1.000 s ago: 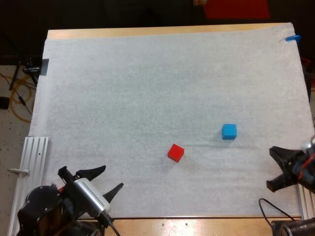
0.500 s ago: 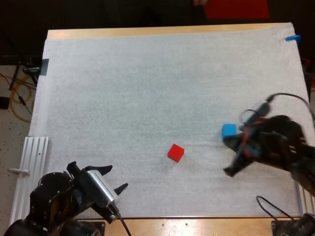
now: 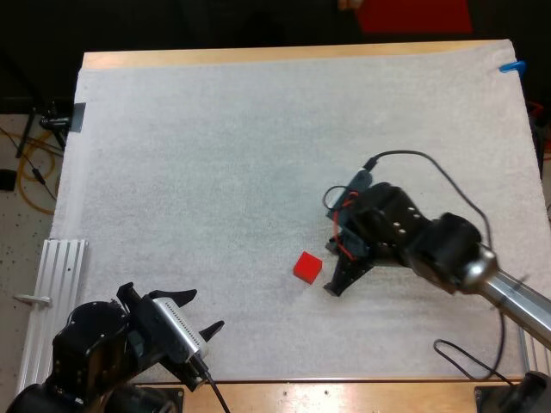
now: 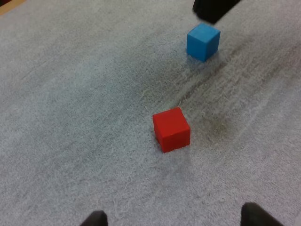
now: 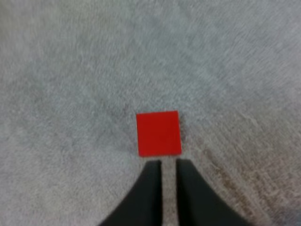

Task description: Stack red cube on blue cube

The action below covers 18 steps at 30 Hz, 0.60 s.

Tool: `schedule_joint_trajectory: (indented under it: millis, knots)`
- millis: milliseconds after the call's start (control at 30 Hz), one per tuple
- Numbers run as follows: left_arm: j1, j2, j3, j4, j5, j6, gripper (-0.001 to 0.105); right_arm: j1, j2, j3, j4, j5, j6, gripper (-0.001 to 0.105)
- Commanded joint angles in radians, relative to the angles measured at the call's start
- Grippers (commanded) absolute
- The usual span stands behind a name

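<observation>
- The step in hand, as I judge it, is the grasp of the red cube (image 3: 307,268). It lies flat on the white mat (image 3: 215,155), free on all sides, a little toward 5 o'clock from the mat's centre in the high view.
- The right gripper (image 3: 332,268) is just beside this cube, at its 3 o'clock in the high view, and points at it. In the right wrist view its jaws are only a little apart. A thin strip of mat shows between the tips, and this gap looks narrower than the cube.
- To do it well, the jaws should first spread wider than the cube, before any advance. Otherwise the tips would likely push it away toward 9 o'clock.
- The cube's near face looks square to the fingers, so little wrist turn seems needed. The gap's line passes slightly off the cube's middle, so a small side correction would help. Then go low and close on the middle of the side faces.
- The blue cube (image 4: 203,41) stands, seen from the left wrist, at about 1 o'clock from the red one, well apart. The lift must clear its top.
- The left gripper (image 3: 200,311) rests at 8 o'clock from the red cube, its jaws wide apart and empty. I think it has no part in this step.
</observation>
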Motion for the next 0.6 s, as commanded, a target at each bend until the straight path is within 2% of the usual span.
schedule_joint_trajectory:
  millis: [0,100,167,567]
  knots:
    - [-0.002,0.001,-0.007,-0.003,0.007,0.009,0.055,0.000,0.026,-0.012,-0.003,-0.008,-0.011,0.036]
    - [-0.002,0.001,-0.007,-0.003,0.007,0.009,0.055,0.003,0.075,-0.012,-0.017,-0.008,-0.013,0.063]
    - [-0.002,0.001,-0.007,-0.003,0.007,0.009,0.055,0.006,0.103,-0.012,-0.036,-0.008,-0.014,0.067]
    - [-0.002,0.003,-0.007,-0.003,0.007,0.009,0.055,0.052,0.274,-0.012,-0.154,-0.001,-0.015,0.064]
